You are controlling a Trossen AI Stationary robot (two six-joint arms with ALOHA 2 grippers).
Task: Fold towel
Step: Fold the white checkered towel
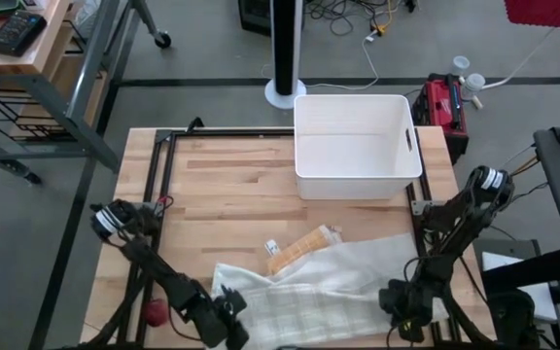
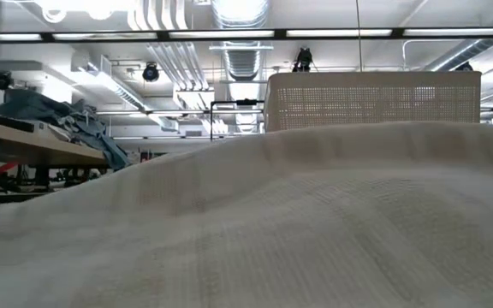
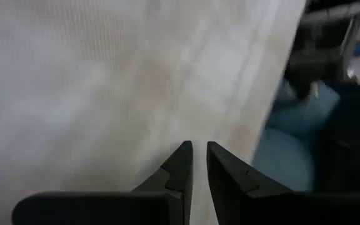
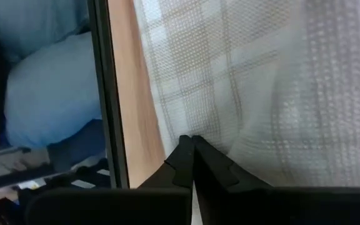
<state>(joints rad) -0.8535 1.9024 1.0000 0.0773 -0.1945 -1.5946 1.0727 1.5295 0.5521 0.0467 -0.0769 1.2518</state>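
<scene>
A white towel point(image 1: 309, 292) with faint checks lies spread over the near part of the wooden table, rumpled at its left end. It fills the lower half of the low view point(image 2: 315, 222). My left gripper point(image 1: 229, 321) is at the towel's near left corner, its fingers closed to a thin slit point(image 3: 199, 150) against the cloth point(image 3: 105, 81). My right gripper point(image 1: 403, 309) is at the near right corner, shut point(image 4: 191, 140) at the towel's side edge point(image 4: 280, 81). My left gripper meets the towel at its bunched near left corner point(image 1: 224, 299), slanting down from the table's left. The fingers themselves hide the place of contact, so layers do not show. The cloth rests on the table. My right gripper pinches the towel's right edge point(image 4: 195, 128) at its fingertips, slanting down from the table's right. A crease runs up the cloth from the tips. The rest of the towel lies on the table.
A white bin point(image 1: 356, 146) stands at the far middle right. A flat tan object point(image 1: 304, 246) lies just beyond the towel. A small red thing point(image 1: 154, 312) sits by the left arm. Black frame rails point(image 4: 105, 94) run along the table's sides.
</scene>
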